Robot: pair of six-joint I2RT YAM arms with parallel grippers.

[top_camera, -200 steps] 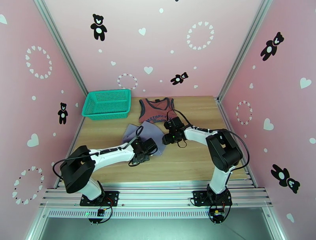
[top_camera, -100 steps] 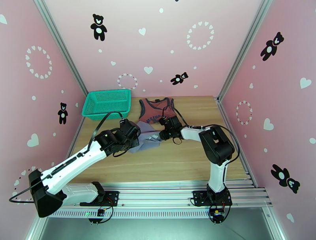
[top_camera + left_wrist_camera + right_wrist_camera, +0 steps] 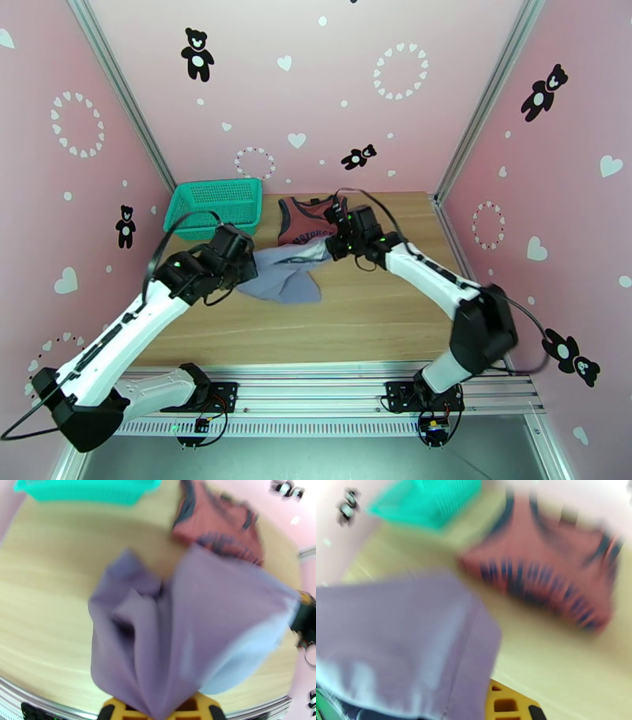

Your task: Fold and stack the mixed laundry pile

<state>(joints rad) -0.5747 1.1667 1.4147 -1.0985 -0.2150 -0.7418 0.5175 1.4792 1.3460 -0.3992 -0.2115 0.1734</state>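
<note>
Status: left gripper (image 3: 251, 260) and right gripper (image 3: 332, 246) are both clamped on the grey-lavender shirt (image 3: 286, 272), one at each end. The cloth is stretched between them over mid-table and its lower part hangs toward the near side; can't tell if it touches the table (image 3: 379, 316). Just behind it, rust-red tank top (image 3: 306, 225) lies flat at far centre, teal basket (image 3: 213, 207) far left. Looks like the spread-out step before folding. Next move: lower the shirt flat on bare wood, even tension, clear of the tank top.
</note>
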